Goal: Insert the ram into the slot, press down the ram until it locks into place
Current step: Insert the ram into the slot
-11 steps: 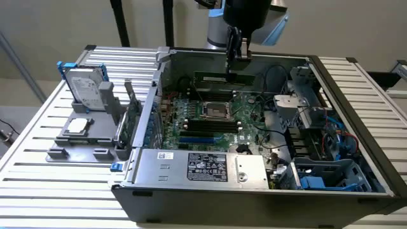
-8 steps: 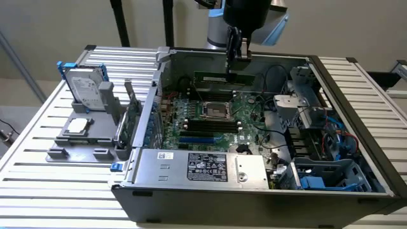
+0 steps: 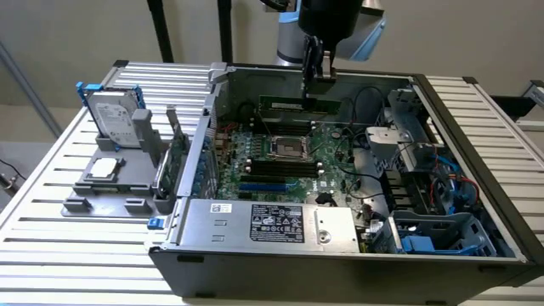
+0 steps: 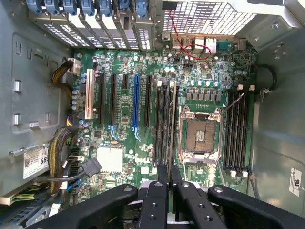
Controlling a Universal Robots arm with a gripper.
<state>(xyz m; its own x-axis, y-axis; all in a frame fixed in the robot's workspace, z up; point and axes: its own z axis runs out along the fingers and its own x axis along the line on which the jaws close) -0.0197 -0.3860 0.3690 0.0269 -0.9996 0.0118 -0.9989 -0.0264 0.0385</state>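
Note:
My gripper (image 3: 313, 86) hangs over the back of the open computer case, shut on the ram (image 3: 299, 102), a long thin green stick held level above the motherboard (image 3: 332, 175). In the wrist view the ram (image 4: 171, 124) shows edge-on as a thin line running out from between the black fingers (image 4: 159, 200). That line lies over the bank of black slots (image 4: 163, 125) between the square silver processor socket (image 4: 200, 131) and the blue slot (image 4: 136, 102). A second bank of black slots (image 4: 236, 131) lies on the socket's other side. The ram is not touching the board.
On the exterior view's left, a grey holder (image 3: 111, 182) carries a hard drive (image 3: 114, 121) in a blue frame and an upright expansion card (image 3: 174, 159). The power supply (image 3: 272, 223) fills the case's front. A drive cage (image 3: 408, 143) and cables (image 3: 442, 185) crowd the right.

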